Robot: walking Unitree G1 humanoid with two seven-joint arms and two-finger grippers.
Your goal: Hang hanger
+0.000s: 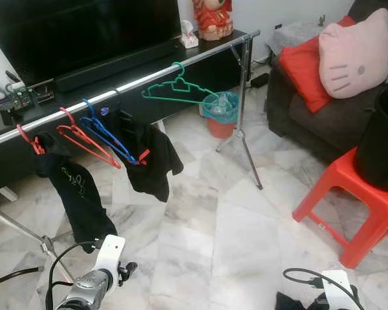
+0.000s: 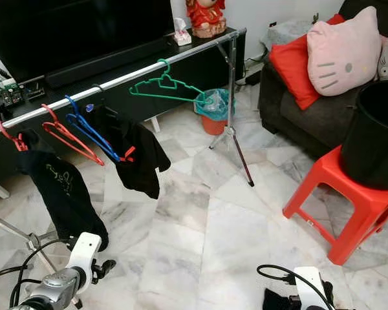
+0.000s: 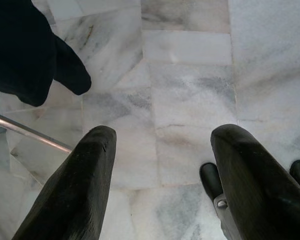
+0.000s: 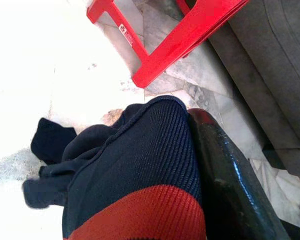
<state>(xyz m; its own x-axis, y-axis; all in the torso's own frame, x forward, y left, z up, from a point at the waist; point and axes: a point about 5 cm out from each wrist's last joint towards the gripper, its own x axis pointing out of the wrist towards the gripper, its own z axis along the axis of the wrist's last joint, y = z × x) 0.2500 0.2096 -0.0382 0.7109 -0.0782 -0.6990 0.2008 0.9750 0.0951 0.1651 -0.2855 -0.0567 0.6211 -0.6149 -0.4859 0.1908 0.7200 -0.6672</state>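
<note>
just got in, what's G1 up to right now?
It stands facing a clothes rail that carries a green hanger, a blue hanger, red hangers and two dark garments. Both arms are low, away from the rail. The left gripper is open over bare marble floor. The right gripper holds a dark knit garment with a red band, near the red stool. Nothing is being hung yet.

Five hangers hook over the silver rail [image 1: 155, 74]: a green hanger [image 1: 181, 90] bare at 12 o'clock, a blue hanger [image 1: 107, 135] and red hanger [image 1: 84, 141] at 10 o'clock, another red one [image 1: 30, 141] and a black one each carrying a black garment [image 1: 74, 194].
</note>
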